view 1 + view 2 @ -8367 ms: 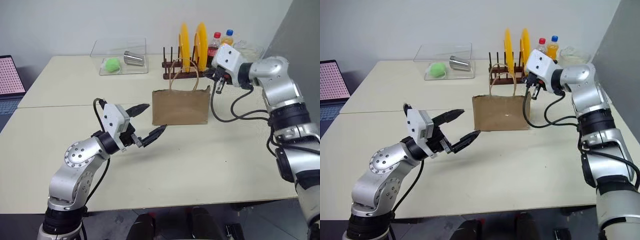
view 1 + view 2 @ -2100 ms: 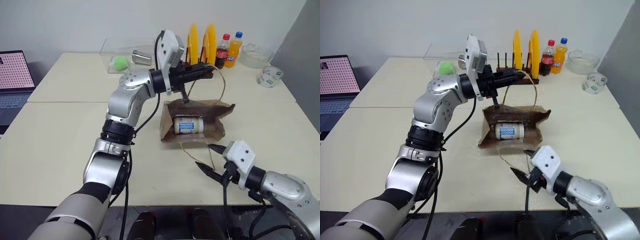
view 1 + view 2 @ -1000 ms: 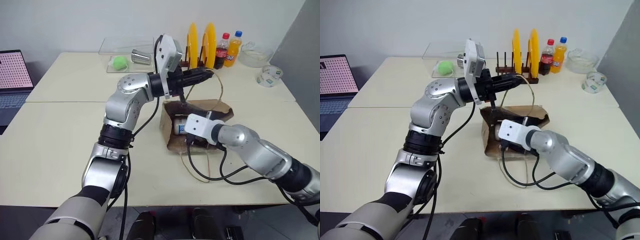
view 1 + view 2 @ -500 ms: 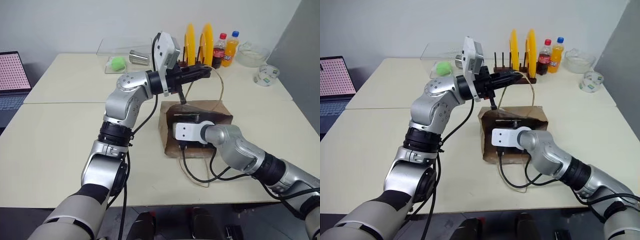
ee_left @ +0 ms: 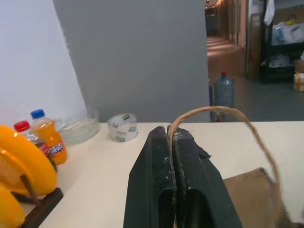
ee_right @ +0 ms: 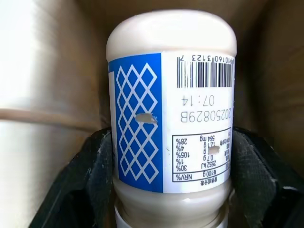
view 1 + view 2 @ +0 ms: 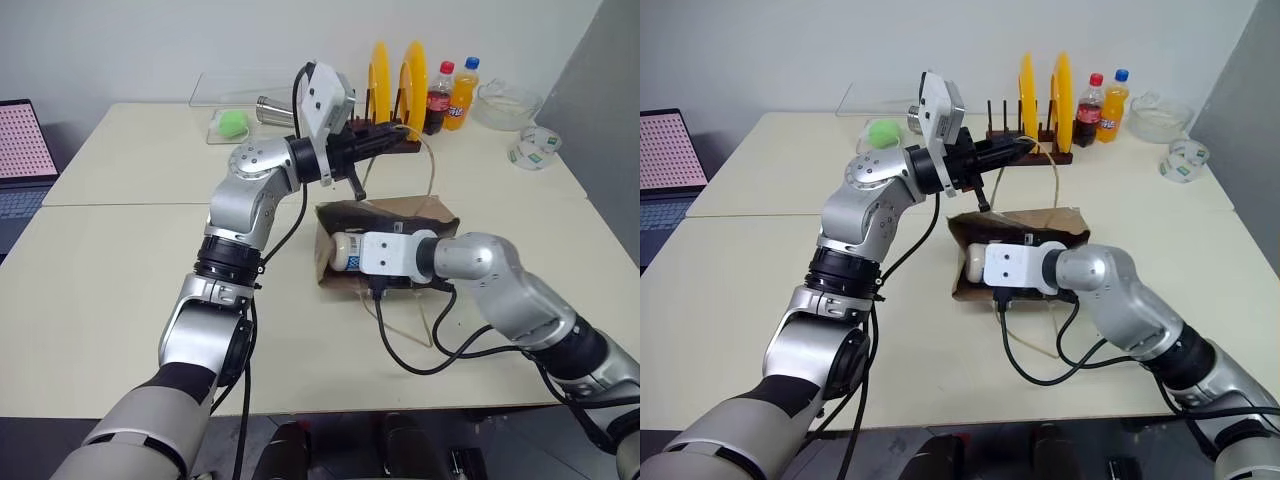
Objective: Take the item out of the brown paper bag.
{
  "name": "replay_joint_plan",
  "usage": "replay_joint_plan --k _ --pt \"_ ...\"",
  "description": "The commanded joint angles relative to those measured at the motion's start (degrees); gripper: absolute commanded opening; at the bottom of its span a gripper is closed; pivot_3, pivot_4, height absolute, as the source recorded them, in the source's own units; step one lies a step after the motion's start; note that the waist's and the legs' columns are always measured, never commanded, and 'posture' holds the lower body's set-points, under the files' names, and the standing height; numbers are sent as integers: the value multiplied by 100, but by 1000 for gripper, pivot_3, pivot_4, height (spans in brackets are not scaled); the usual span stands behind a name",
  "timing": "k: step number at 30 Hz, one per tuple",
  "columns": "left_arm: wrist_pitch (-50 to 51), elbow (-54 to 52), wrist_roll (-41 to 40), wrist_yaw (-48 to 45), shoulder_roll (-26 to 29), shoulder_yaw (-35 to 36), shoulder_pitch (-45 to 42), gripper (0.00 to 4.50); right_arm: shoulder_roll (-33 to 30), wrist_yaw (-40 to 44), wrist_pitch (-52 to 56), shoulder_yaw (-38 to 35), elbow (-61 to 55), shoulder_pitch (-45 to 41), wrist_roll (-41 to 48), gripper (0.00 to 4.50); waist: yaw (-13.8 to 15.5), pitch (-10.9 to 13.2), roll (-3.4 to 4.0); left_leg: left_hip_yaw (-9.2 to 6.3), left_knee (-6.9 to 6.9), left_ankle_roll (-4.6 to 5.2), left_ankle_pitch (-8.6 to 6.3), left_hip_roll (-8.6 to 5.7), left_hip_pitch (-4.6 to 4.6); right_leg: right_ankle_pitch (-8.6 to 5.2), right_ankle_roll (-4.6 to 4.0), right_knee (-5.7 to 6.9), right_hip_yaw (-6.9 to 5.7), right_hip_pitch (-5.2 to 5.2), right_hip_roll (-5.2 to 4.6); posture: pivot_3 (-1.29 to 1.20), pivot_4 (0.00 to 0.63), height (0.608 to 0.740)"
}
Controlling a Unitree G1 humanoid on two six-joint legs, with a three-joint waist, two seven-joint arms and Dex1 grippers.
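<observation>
Item (image 6: 170,102), a white tub w/ blue diamond label, lies on its side in the mouth of the brown paper bag (image 7: 425,212), which lies tipped over near the middle of the table (image 7: 120,290), mouth toward the robot. Right gripper (image 6: 170,187) has a finger on each side of the tub's lower body, pads look pressed to the label, so it reads as grasping the item; the tub's end is still within the bag's mouth in the head views. Left gripper (image 5: 171,156) is clenched on the bag's cord handle (image 5: 247,128), holding it up above the bag. Risks, as judgement: tub is smooth and round, could roll or slip between the pads if pulled fast; the bag is light, so it may drag along w/ the tub if the left hold goes slack; the thin cord could tear or slip from the pinch; right arm's cable (image 7: 430,360) loops on the table just in front of the bag and could snag the second handle. Room: near edge and left half of table are bare, good for withdrawing. Far edge is crowded: plate rack (image 7: 395,90), bottles (image 7: 450,95), clear box (image 7: 235,100), tape roll (image 7: 528,150) toward the far right corner.
</observation>
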Motion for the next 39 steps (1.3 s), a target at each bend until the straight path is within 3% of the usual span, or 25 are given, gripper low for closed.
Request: replay_joint_plan --k 1,6,11,15,17,21,26,32,39 --pt "-162 -17 99 79 12 49 -195 0 124 207 -131 -895 -458 44 818 3041 1 0 0 0 1 0 0 -1 0 0 0 2 0 -1 -1 0 150 740" --pt "-214 110 238 177 1 52 -206 0 492 145 670 -2008 -1045 28 2239 3041 -2 0 0 1 1 0 0 -1 0 2 0 6 2 -5 -1 0 150 740" --pt "-263 239 342 224 4 53 -243 0 780 -437 1666 -3384 -1296 -402 3769 3041 3 0 0 1 2 1 0 -2 -3 3 -1 8 2 -5 -2 0 150 740" --pt "-285 304 388 264 -2 67 -267 0 492 -974 1803 -4271 -837 -818 4071 3041 12 0 0 1 1 2 -1 -2 -3 3 -2 14 3 -9 -2 0 150 740" --pt "-290 311 395 274 5 70 -270 0 -74 -949 1467 -4438 -429 -668 3625 3041 22 0 0 4 0 4 -1 -4 -4 3 -2 12 4 -9 -3 0 150 740" --pt "-322 342 428 323 20 81 -282 0 -1572 -601 35 -3882 765 470 2042 3041 116 0 0 11 3 31 -17 -8 -5 3 -1 3 4 -5 -6 0 150 740" --pt "-333 320 437 351 4 78 -280 0 -2382 -672 -1455 -2662 2136 1004 362 3041 14 4 11 39 2 31 -16 -4 -3 4 1 11 24 -18 -8 0 150 740" --pt "-354 269 463 367 -3 86 -260 0 -2116 -621 -2432 -1740 3465 813 -512 3041 -106 3 15 46 3 20 -10 -1 1 4 2 16 30 -20 -6 0 150 740" --pt "-353 184 463 367 26 93 -226 0 -1822 -230 -2823 -1520 4018 792 -582 3041 -112 3 15 46 6 11 -5 -5 -2 5 3 15 33 -19 -9 0 150 740"
